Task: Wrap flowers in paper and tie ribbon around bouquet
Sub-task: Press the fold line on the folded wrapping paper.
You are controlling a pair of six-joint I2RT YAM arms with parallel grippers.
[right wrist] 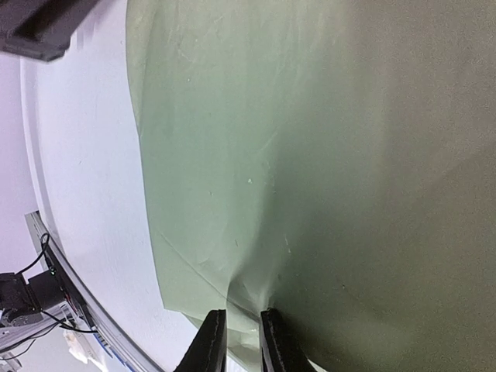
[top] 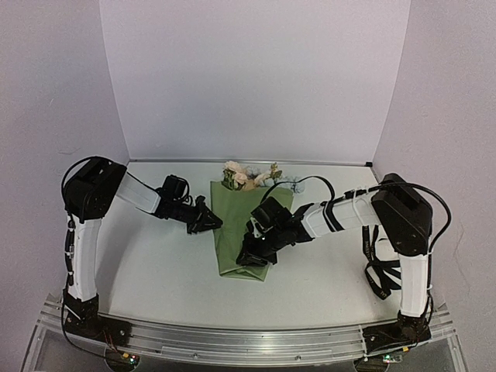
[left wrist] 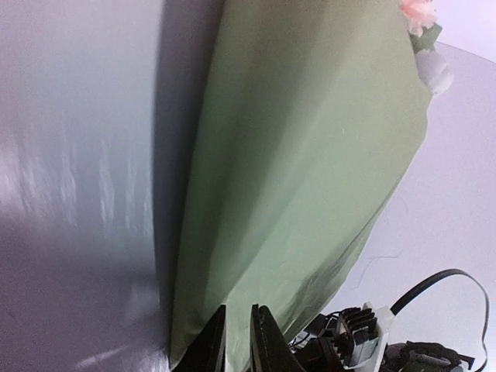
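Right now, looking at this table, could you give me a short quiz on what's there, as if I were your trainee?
1. True or false: the flowers poke out of the paper at its far end, away from the arm bases.
2. Which colour is the paper's upward side? A) olive green B) red C) white
3. Fill in: the tool pinching the paper closest to its near end belongs to the ___ arm.
Key: 1 true; 2 A; 3 right, since the right tool is shut on a puckered bit of paper.
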